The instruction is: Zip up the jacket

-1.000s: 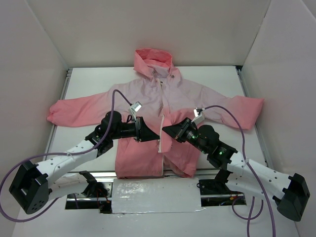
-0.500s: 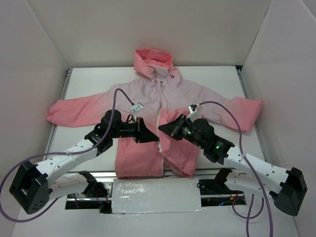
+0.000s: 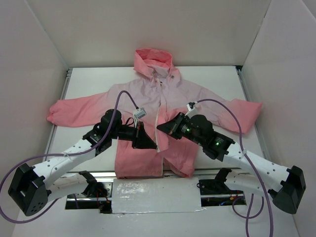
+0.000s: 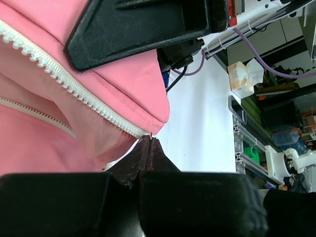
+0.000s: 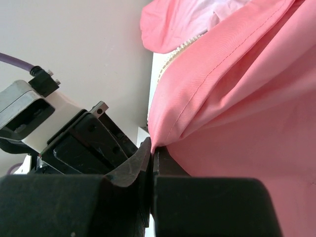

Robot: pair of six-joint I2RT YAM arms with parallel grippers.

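Observation:
The pink jacket [image 3: 148, 96] lies spread on the white table, hood at the far side, front open at the lower part. Its light zipper [image 3: 159, 129] hangs between my two grippers. My left gripper [image 3: 150, 144] is shut on the bottom end of one zipper edge [image 4: 64, 76], pinching it at the fingertips [image 4: 150, 143]. My right gripper [image 3: 161, 127] is shut on a coral fold of the same front panel [image 5: 247, 98], held a little above the table. The two grippers are close together, the right one just beyond the left.
White walls stand on the left, right and back. A metal rail and a white taped strip [image 3: 155, 195] run along the near edge between the arm bases. Purple cables [image 3: 123, 96] loop over the jacket. Sleeves stretch to both sides.
My left gripper has moved toward the near edge with the zipper end. My right gripper has barely moved, still holding the front panel.

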